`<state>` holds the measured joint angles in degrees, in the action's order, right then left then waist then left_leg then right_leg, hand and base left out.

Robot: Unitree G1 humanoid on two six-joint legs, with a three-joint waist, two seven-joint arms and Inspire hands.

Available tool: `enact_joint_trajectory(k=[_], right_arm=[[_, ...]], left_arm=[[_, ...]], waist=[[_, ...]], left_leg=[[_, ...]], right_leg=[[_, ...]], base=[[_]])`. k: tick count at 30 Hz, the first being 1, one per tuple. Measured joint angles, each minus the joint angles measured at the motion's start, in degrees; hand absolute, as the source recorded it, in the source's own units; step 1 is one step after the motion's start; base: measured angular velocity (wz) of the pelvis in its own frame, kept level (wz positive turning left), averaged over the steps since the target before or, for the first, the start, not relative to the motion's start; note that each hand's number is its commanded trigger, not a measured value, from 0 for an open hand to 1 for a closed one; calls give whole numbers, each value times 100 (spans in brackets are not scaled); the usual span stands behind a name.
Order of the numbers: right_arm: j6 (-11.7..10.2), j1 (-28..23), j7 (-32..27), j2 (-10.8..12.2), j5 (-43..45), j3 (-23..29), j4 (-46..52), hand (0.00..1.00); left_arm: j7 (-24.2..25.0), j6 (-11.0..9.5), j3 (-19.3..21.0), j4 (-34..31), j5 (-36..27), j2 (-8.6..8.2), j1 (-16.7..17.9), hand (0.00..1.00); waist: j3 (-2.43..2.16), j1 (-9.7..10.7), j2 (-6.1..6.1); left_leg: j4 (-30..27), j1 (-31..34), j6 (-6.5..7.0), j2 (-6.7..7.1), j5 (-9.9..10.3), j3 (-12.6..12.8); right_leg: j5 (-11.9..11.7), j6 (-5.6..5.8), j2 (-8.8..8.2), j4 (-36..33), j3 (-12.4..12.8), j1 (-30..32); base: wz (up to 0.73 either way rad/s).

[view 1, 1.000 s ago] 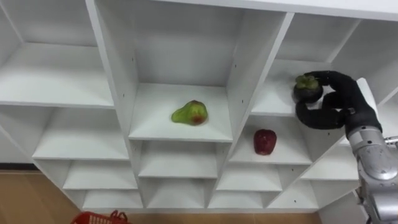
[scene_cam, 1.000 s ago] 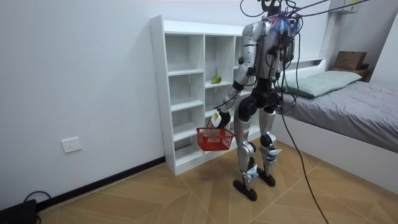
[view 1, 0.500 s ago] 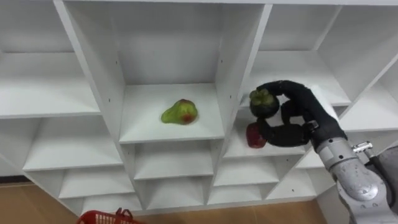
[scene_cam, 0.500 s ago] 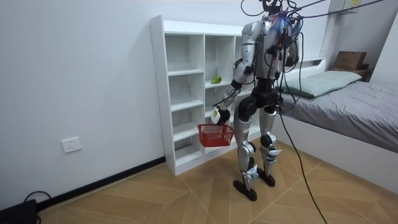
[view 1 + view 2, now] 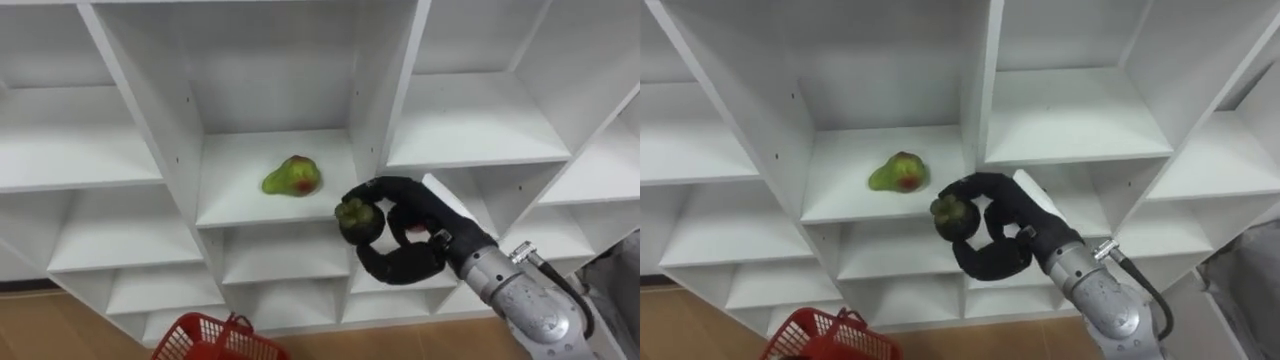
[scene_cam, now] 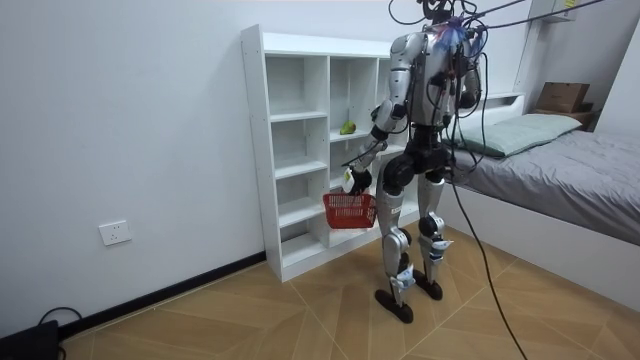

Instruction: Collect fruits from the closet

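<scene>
My right hand [image 5: 412,243] is shut on a dark mangosteen [image 5: 358,217] with a green cap. It holds the fruit in front of the closet's middle divider, below and right of a green-red pear-like fruit [image 5: 292,176] that lies on the middle shelf [image 5: 240,200]. The red basket [image 5: 214,340] shows at the lower left, below the held fruit and to its left. In the room view I stand facing the white closet [image 6: 290,150], and the basket [image 6: 349,209] hangs from my left hand [image 6: 351,180].
The closet's other compartments [image 5: 470,115] around the pear hold nothing that I can see. A bed [image 6: 570,170] stands at the room view's right, behind me. Wooden floor [image 6: 250,310] lies open at the room view's left.
My right hand has drawn the mangosteen out of the right compartment, down and to the left. The basket has come up and toward the middle. The red fruit is now hidden behind my hand.
</scene>
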<state>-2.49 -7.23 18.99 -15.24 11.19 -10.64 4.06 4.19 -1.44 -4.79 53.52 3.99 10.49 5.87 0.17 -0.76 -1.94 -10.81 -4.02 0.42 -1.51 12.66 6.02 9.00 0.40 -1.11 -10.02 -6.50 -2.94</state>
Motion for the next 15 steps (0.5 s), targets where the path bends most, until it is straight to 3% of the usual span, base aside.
enact_joint_trajectory(k=[3, 7, 15], right_arm=[[0, 0, 80, 74, 88, -8, -59, 100], [16, 21, 170, 104, 210, -206, -153, 100], [17, 139, -41, 176, 859, -470, -1178, 100]], left_arm=[[0, -66, 4, -37, -1, -52, -131, 100], [12, -97, -127, -81, -9, -124, -346, 100], [29, -150, -489, -427, -309, -235, -536, 100]], waist=[[38, -75, -55], [19, -143, -130], [32, -133, -116]], left_leg=[[-22, 46, 0, 1, 0, -8], [-87, 256, 2, 6, 0, -33], [-262, 680, 15, 17, -11, -158]], right_leg=[[0, 0, -1, 0, 0, 28], [-4, -6, -9, -94, 0, 221], [-13, -18, -44, -191, -148, 563]], base=[[0], [0], [9]])
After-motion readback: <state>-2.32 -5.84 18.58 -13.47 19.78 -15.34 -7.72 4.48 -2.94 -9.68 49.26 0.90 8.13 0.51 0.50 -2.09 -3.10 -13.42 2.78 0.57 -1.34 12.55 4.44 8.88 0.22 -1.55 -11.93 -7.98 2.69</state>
